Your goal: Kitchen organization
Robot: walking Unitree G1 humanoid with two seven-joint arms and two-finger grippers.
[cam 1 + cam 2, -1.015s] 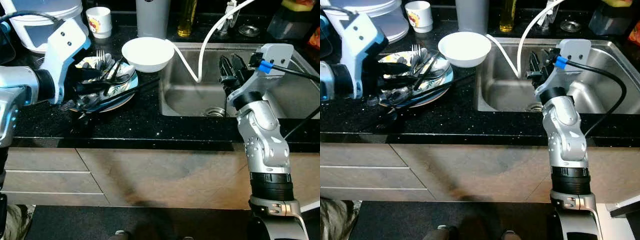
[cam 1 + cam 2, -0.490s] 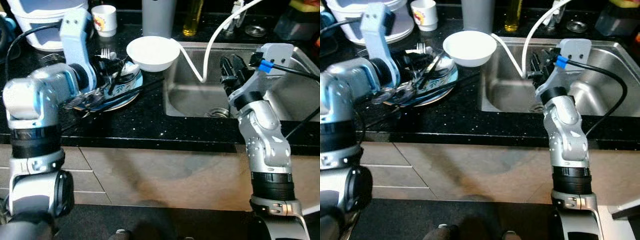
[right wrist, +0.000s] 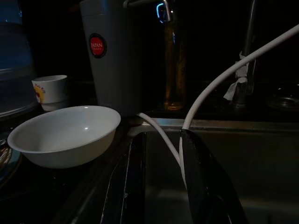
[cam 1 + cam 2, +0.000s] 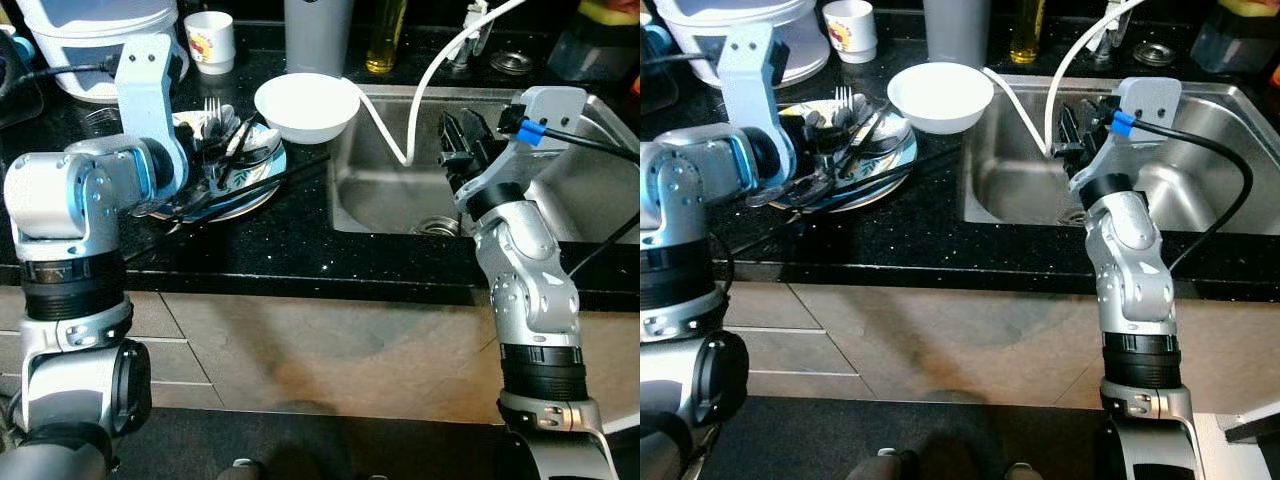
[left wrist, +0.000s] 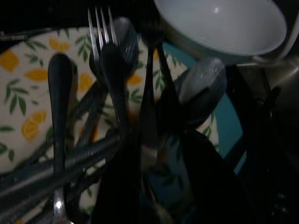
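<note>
Left gripper [image 5: 154, 205] fingertips apparently under cutlery [image 5: 117, 93]

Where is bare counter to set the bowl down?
Bare black counter lies between the plate and the sink, along the front edge. Behind it is crowded: white bowl, cup, grey canister.

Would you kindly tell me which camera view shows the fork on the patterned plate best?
The left wrist view: the fork lies close up, tines clear among dark cutlery on the plate. Both eye views show it small, behind the left arm; in the right wrist view it cannot be made out.
</note>
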